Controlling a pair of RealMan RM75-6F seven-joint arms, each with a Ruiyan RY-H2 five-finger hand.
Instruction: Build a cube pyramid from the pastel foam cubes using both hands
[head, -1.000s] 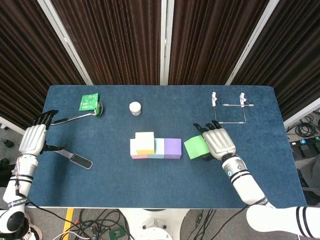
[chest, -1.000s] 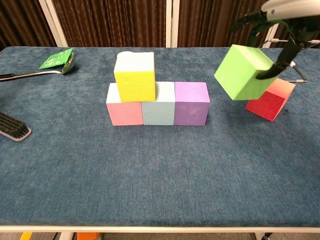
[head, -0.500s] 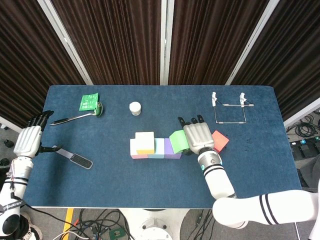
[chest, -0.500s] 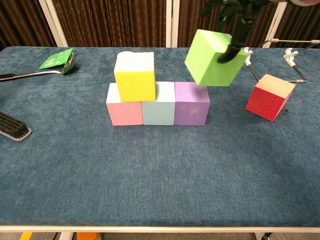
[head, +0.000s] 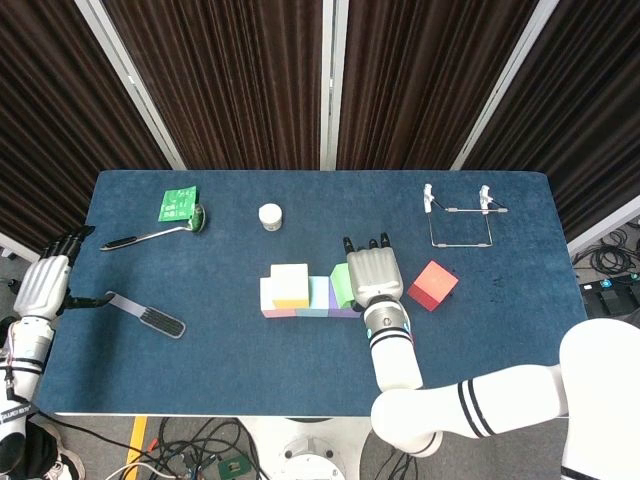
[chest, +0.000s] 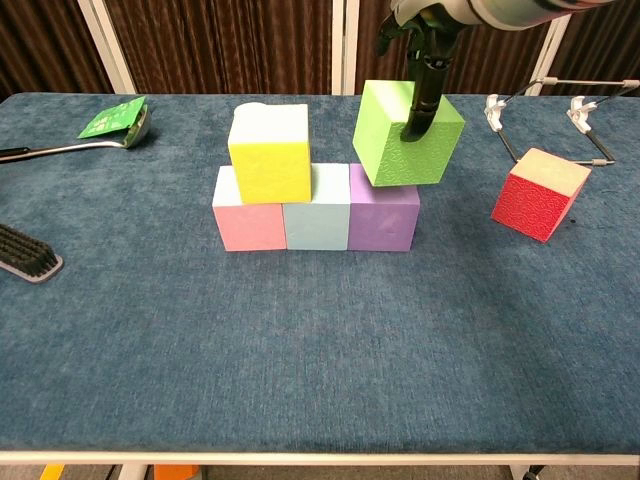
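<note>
While the row of pink cube (chest: 248, 222), pale blue cube (chest: 316, 218) and purple cube (chest: 383, 218) sits mid-table on the blue cloth (chest: 300, 340), the right hand (head: 373, 282) grips a green cube (chest: 407, 133) from above, tilted over the purple cube at the row's right end. Whether it touches that cube cannot be told. A yellow cube (chest: 269, 153) rests atop the row, over the pink and pale blue cubes. Right of the row, apart, a red cube (chest: 540, 196) lies flat, turned at an angle. Left of the row a brush (head: 146, 317) lies near the left hand (head: 42, 284), fingers loosely apart, empty. Beyond the row sit a spoon (head: 157, 233), green packet (head: 179, 204), white jar (head: 270, 215) and wire rack (head: 459, 220).
</note>
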